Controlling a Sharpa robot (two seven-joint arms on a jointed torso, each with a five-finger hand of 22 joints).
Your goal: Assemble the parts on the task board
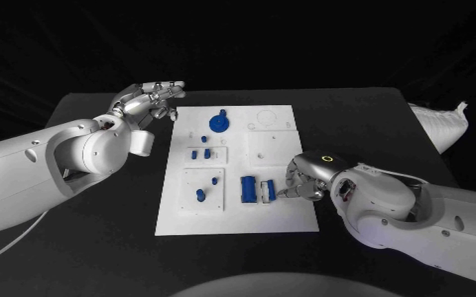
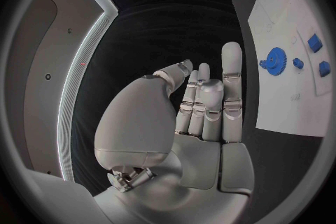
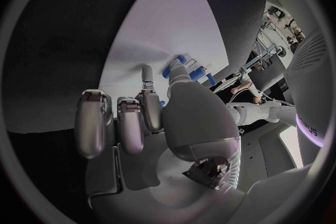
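Clearly risky: right robot hand (image 1: 303, 185) close to slim blue part (image 1: 266, 190) at board's (image 1: 278, 225) near-right corner, beside blue block (image 1: 247, 190); could slip or jam if tilted. Left robot hand (image 1: 150, 104) spread, empty, off board's far-left edge.

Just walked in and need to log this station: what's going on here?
A two-armed robot is assembling small blue parts on the white task board. Its right hand is down at the board's near right side, fingertips at a slim blue part beside a blue block; whether it grips it is unclear. The left hand hangs open off the board's far left corner, holding nothing. A blue gear sits near the far edge.
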